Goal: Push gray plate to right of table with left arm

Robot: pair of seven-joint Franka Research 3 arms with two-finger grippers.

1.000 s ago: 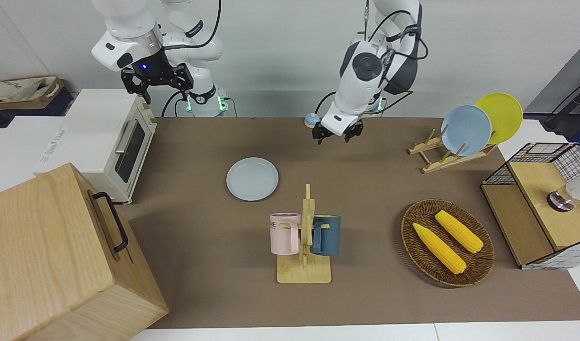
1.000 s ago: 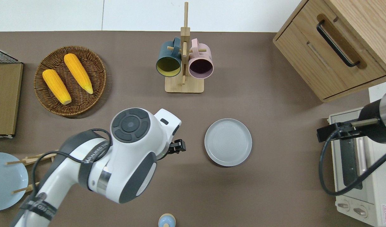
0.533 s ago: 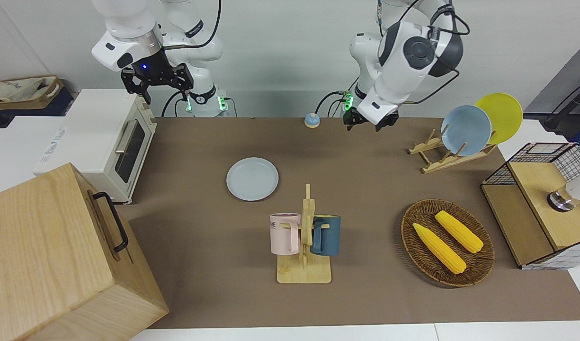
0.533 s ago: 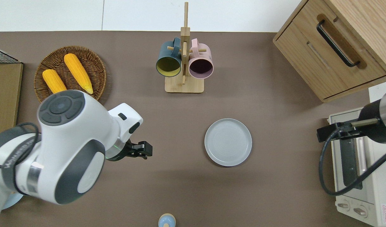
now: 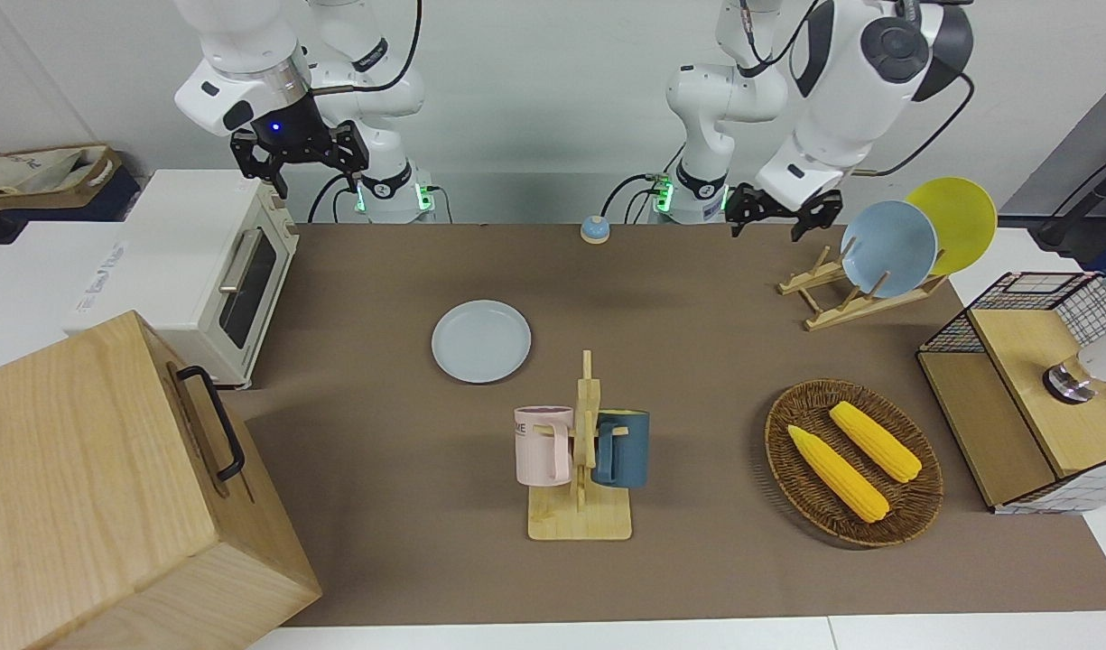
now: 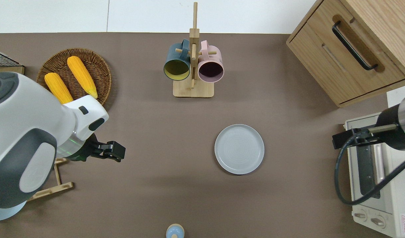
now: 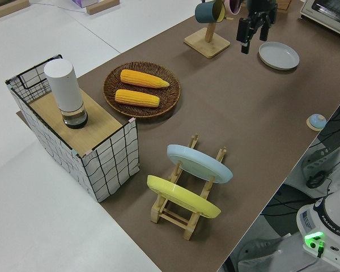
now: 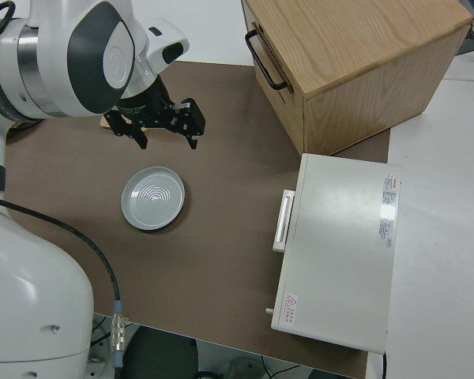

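The gray plate lay flat on the table, about in the middle. It sat between the mug rack and the robots' edge of the table, a bit toward the right arm's end. The white oven and the big wooden box stood at that end, well apart from the plate.

Nothing touched the plate. If the push was meant to send it to the right arm's end of the table, that job looked far from done. The plate still had a lot of brown table left to cross.

The left gripper hung in the air, well apart from the plate. It was up over the bare table near the wooden plate stand, toward the left arm's end. Its two fingers stood apart, with a clear gap between them, and they held nothing. To push the plate, this gripper would likely need to come down low beside the plate's rim, on the side toward the left arm's end.

The right arm was parked. The right gripper had its fingers apart too, and it held nothing.
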